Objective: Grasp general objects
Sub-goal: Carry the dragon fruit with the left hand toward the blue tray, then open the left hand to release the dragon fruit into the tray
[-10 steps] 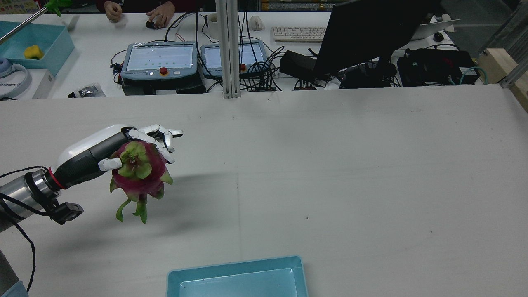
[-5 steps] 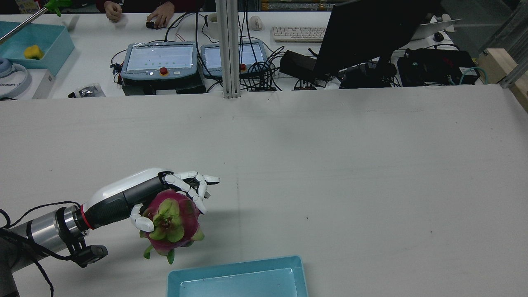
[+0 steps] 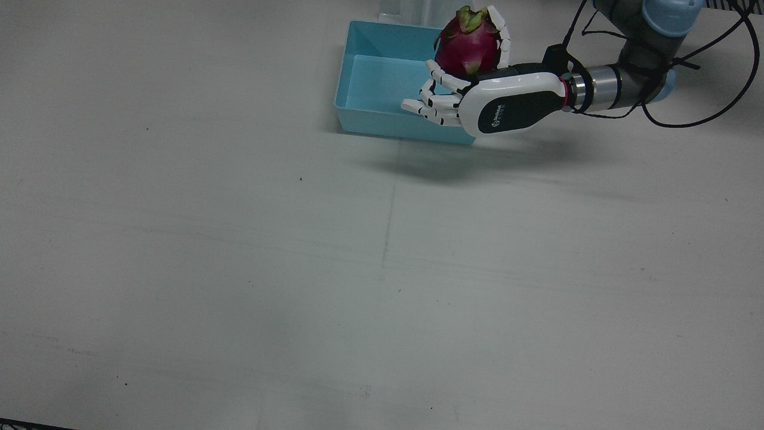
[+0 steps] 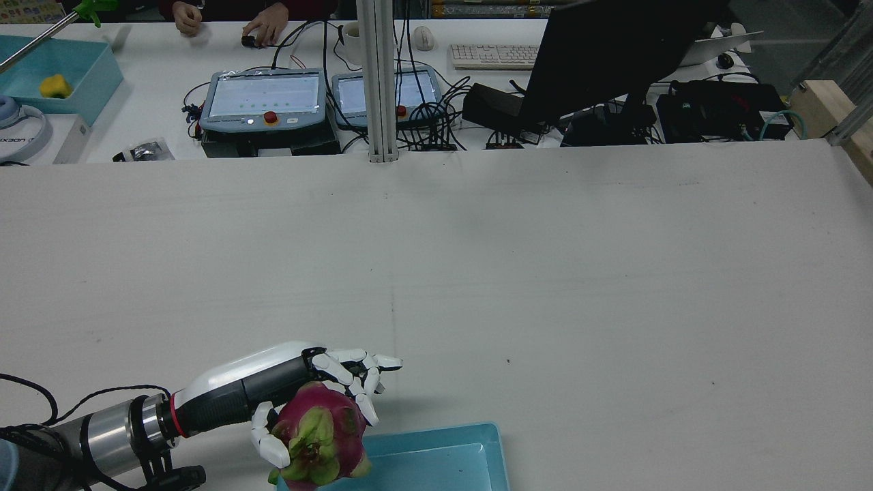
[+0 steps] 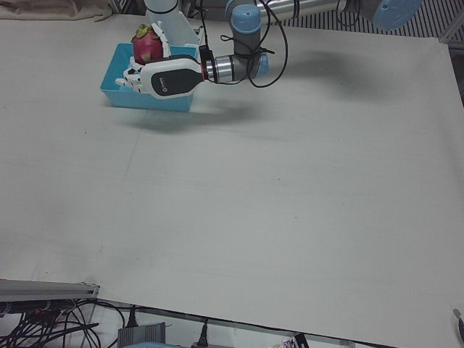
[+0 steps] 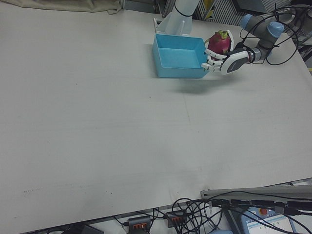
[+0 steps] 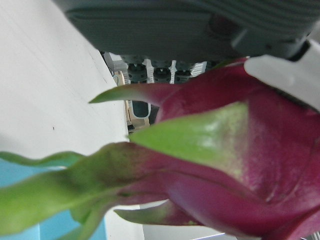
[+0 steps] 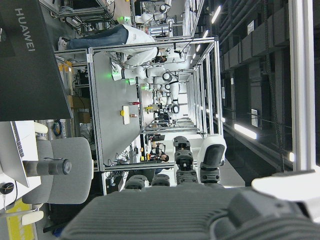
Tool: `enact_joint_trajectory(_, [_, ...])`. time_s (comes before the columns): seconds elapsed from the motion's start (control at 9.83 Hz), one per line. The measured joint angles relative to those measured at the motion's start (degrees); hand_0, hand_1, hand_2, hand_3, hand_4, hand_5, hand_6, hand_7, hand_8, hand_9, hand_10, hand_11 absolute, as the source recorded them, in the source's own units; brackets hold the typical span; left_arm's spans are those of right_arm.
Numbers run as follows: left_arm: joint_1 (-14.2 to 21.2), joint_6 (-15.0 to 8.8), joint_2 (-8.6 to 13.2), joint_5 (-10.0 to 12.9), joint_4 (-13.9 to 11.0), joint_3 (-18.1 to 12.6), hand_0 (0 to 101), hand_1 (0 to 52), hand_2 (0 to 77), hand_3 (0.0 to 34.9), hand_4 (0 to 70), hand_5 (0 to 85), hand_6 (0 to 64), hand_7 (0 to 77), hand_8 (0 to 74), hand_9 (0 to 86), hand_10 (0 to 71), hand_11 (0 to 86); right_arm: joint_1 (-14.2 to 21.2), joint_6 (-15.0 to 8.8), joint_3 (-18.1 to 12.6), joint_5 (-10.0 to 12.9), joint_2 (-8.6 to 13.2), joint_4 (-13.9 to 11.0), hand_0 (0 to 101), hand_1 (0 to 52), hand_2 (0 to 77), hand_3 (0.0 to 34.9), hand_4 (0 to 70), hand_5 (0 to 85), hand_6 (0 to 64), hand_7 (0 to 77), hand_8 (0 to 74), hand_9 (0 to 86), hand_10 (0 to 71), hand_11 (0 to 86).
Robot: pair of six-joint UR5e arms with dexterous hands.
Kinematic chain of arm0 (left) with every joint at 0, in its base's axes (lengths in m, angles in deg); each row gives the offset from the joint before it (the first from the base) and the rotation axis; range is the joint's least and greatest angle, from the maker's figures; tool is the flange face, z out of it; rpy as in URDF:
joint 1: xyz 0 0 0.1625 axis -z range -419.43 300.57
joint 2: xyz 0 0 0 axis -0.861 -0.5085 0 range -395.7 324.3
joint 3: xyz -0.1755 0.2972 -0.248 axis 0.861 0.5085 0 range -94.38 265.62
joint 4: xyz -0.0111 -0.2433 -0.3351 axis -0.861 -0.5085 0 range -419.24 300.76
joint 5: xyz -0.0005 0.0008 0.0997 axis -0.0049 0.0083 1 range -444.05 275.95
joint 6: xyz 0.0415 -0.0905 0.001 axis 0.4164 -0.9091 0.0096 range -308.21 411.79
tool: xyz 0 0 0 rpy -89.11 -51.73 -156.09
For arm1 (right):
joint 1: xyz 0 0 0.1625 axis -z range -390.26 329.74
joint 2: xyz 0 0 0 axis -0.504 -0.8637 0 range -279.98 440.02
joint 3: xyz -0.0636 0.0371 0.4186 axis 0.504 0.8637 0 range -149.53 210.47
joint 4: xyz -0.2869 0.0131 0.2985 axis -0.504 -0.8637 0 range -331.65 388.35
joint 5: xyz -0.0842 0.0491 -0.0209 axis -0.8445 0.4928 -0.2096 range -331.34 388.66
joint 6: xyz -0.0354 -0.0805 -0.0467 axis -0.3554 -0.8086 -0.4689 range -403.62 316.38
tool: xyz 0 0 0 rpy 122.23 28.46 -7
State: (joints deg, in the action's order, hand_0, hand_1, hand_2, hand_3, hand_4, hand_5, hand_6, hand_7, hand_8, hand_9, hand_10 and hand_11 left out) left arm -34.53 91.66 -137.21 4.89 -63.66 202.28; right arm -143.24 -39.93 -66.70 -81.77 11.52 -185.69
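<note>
Pale matte table (image 4: 545, 273), cluttered desks beyond; nearest the rear camera, shallow blue tray (image 4: 436, 464), smooth plastic; just over its corner, left hand (image 4: 286, 392) clenched round dragonfruit (image 4: 317, 443), magenta, waxy, green-scaled; carry step, probably; next, lowering into tray, then loosening; right hand's state impossible to tell.

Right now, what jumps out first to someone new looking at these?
The magenta dragon fruit with green scales, held in the left hand above the near-left edge of the light blue tray, at the robot's side of the table. Beyond those, the white table is strikingly bare.
</note>
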Motion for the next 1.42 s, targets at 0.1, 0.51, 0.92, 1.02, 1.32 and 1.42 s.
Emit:
enact_joint_trajectory(0.1, [-0.7, 0.1, 0.0, -0.1, 0.2, 0.3, 50, 0.0, 24.5, 0.0, 50.2, 20.7, 18.0, 60.0, 17.5, 12.5, 14.7, 31.1, 0.0, 0.0, 0.0, 0.0, 0.0, 0.0, 0, 6.0, 1.6, 0.0, 0.0, 74.2, 0.0, 0.0, 0.0, 1.1, 0.0, 1.1])
enact_joint_trajectory(0.51, [-1.9, 0.3, 0.0, -0.2, 0.4, 0.7, 50, 0.0, 25.1, 0.0, 50.2, 20.7, 18.5, 60.0, 16.4, 10.9, 14.7, 28.4, 0.0, 0.0, 0.0, 0.0, 0.0, 0.0, 0, 6.0, 1.6, 0.0, 0.0, 74.2, 0.0, 0.0, 0.0, 1.1, 0.0, 1.1])
enact_joint_trajectory(0.92, [-1.9, 0.3, 0.0, -0.1, 0.2, 0.7, 52, 0.0, 25.1, 0.0, 50.2, 20.2, 1.1, 33.8, 1.1, 1.6, 14.7, 1.1, 0.0, 0.0, 0.0, 0.0, 0.0, 0.0, 0, 6.0, 1.6, 0.0, 0.0, 74.2, 0.0, 0.0, 0.0, 1.6, 0.0, 1.1])
enact_joint_trajectory(1.02, [-2.0, 0.3, 0.0, 0.0, 0.2, 0.7, 52, 0.0, 24.5, 0.0, 50.2, 19.6, 1.1, 19.1, 1.1, 1.1, 14.7, 1.1, 0.0, 0.0, 0.0, 0.0, 0.0, 0.0, 0, 6.0, 1.6, 0.0, 0.0, 74.2, 0.0, 0.0, 0.0, 1.6, 0.0, 1.1])
enact_joint_trajectory(1.32, [-1.9, 0.3, 0.0, 0.1, 0.2, 0.7, 49, 0.5, 14.7, 0.2, 32.7, 4.4, 0.5, 4.9, 1.1, 1.1, 14.7, 1.1, 0.0, 0.0, 0.0, 0.0, 0.0, 0.0, 0, 6.0, 1.6, 0.0, 0.0, 74.2, 0.0, 0.0, 0.0, 1.1, 0.0, 1.1])
enact_joint_trajectory(1.42, [-1.9, 0.2, 0.0, 0.1, 0.2, 0.7, 47, 0.5, 1.6, 0.2, 8.7, 2.7, 0.5, 8.7, 1.1, 1.1, 14.7, 1.1, 0.0, 0.0, 0.0, 0.0, 0.0, 0.0, 0, 6.0, 1.6, 0.0, 0.0, 74.2, 0.0, 0.0, 0.0, 1.1, 0.0, 1.1])
